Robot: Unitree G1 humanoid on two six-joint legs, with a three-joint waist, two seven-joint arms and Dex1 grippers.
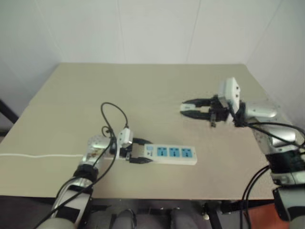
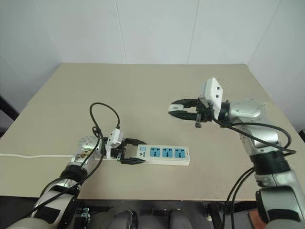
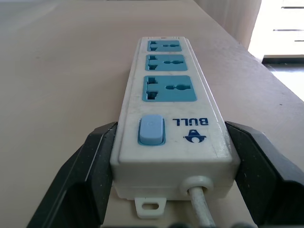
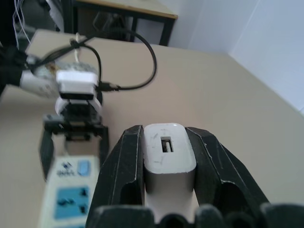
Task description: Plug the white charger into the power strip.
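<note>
Now I'm gripping the white charger (image 4: 168,154) in my right hand (image 2: 177,109), left hand (image 3: 164,156) clamping the power strip (image 2: 162,154) below; misaligned prongs could jam.

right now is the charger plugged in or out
Out. The charger is held in the right pincer, above the table, apart from the strip, whose three sockets are empty.

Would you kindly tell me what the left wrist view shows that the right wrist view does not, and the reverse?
Left wrist view: the long white power strip from its cord end, all three blue sockets, its cord stub and mounting tab, and a printed logo, clamped between the left gripper's black fingers.

Right wrist view: the small white rounded charger, USB port facing the camera, pinched in the right gripper, plus a looping black cable.

Both: the strip's pale blue end switch and the beige tabletop.
</note>
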